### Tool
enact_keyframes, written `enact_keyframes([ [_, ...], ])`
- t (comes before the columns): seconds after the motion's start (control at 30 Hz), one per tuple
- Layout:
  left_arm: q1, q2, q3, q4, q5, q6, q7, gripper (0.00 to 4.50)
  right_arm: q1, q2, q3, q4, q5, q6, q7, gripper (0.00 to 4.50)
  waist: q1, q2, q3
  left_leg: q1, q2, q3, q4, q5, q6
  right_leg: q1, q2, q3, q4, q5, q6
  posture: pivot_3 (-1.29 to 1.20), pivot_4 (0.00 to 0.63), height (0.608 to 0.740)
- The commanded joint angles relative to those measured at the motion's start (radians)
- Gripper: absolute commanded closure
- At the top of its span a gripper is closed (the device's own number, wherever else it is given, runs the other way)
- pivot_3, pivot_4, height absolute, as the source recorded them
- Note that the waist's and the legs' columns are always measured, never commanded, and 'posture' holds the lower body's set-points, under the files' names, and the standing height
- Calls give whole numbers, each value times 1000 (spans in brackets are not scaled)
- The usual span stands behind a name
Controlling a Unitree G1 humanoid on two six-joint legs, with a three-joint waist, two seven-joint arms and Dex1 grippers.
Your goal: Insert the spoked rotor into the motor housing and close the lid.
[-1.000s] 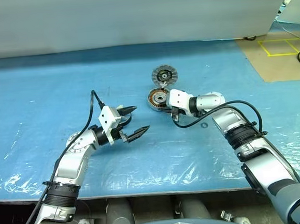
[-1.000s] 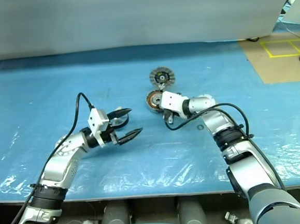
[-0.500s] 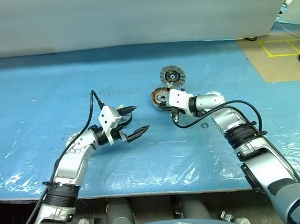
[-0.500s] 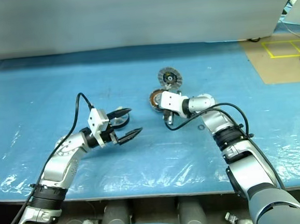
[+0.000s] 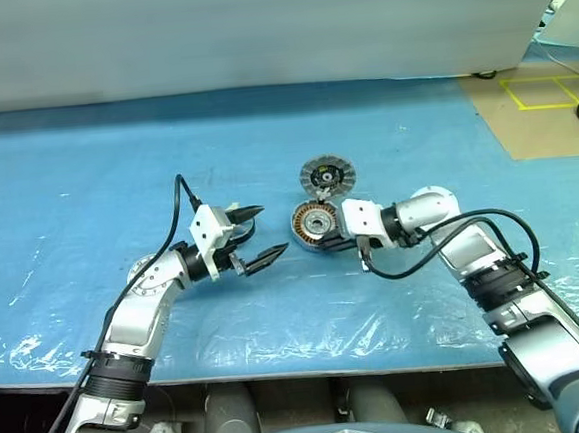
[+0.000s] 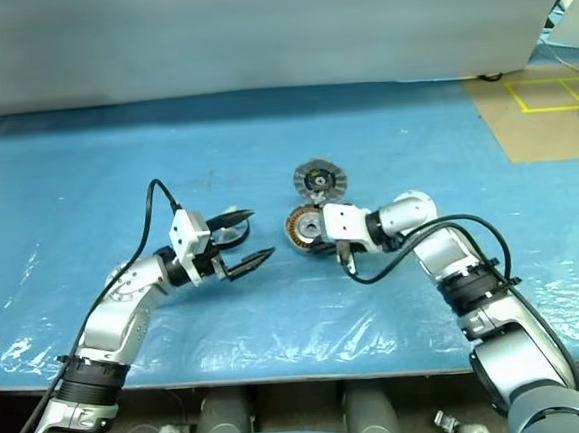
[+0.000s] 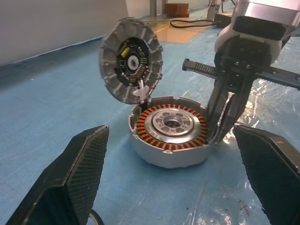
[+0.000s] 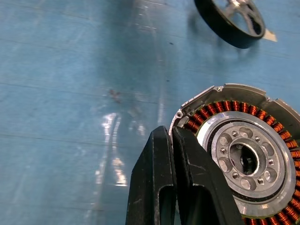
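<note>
The motor housing (image 5: 313, 222) lies open-side up on the blue sheet, its copper windings ringing a pale centre (image 7: 169, 129). The lid (image 7: 131, 60) stands tilted at the housing's far rim, ribbed face and black centre showing, also seen from above (image 5: 325, 175). My right gripper (image 8: 171, 131) is shut; its fingertips pinch the housing's rim (image 7: 220, 133). My left gripper (image 5: 270, 229) hangs open to the left of the housing, pointing at it. The spoked rotor (image 8: 236, 18), dark-rimmed with silvery spokes, lies flat on the sheet to the left of the housing.
Blue plastic sheeting (image 5: 85, 172) covers the table, crinkled near the front edge. A pale wall (image 5: 255, 29) bounds the far side. Brown floor with yellow tape (image 5: 541, 96) and cables lies off to the right. A small ring (image 5: 395, 241) sits beside my right forearm.
My right arm has pulled back toward the near edge and swung to point more leftward. The housing and its tilted lid have shifted nearer with it. The left arm has stayed still.
</note>
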Motion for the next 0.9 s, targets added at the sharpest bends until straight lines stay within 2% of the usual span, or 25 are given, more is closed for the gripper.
enact_keyframes([
  [0.03,15,12,1,-41,-10,0,-18,0,25,-16,7,-89,41,48,30,4480,-1,0,0,0,0,0,0,0,0,0,0,0,0,0,0,0,150,740],
  [0.2,49,30,-1,-70,-16,10,-39,0,45,-26,4,-156,69,99,40,4480,-1,0,0,0,0,0,0,0,0,0,0,0,0,0,0,0,150,740],
  [0.6,127,53,-4,-128,-21,24,-61,0,35,-31,-1,-155,71,106,34,4480,-1,0,0,0,0,0,0,0,0,0,0,0,-1,0,0,0,150,740],
  [0.9,136,52,-14,-143,-20,36,-66,0,61,-57,3,-216,102,159,66,4480,0,0,0,0,0,0,0,0,0,0,0,0,-1,0,0,0,150,740],
])
